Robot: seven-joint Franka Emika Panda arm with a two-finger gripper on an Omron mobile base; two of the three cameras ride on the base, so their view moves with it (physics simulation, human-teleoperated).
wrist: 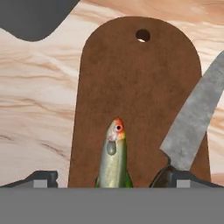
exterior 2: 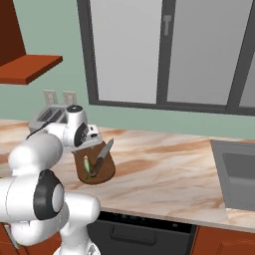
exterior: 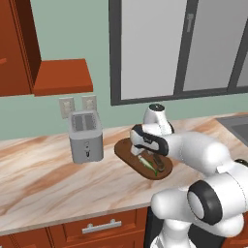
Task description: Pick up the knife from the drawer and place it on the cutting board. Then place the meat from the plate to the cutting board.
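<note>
The cutting board lies flat on the marble table, its long axis running away from the camera in the hand view, with the hanging hole at the far rounded end. In the left base view the board slants from near the toaster toward the table's front edge.

The meat, a small greenish fish-like piece with a red-orange head, rests on the board close to its near end. Its long axis runs along the board's length and its head points toward the hole. The knife lies on the board's right side in the hand view, angled: the dark handle sits at the near end and the grey blade slants out over the board's right edge, tip pointing away. Meat and knife lie side by side, apart.

The claw hangs just above the near end of the board, spread wide with nothing between its tips; the meat lies below the gap.

Bare table stretches to the right of the board as far as the sink. The front edge of the table is near the board's closer end.
</note>
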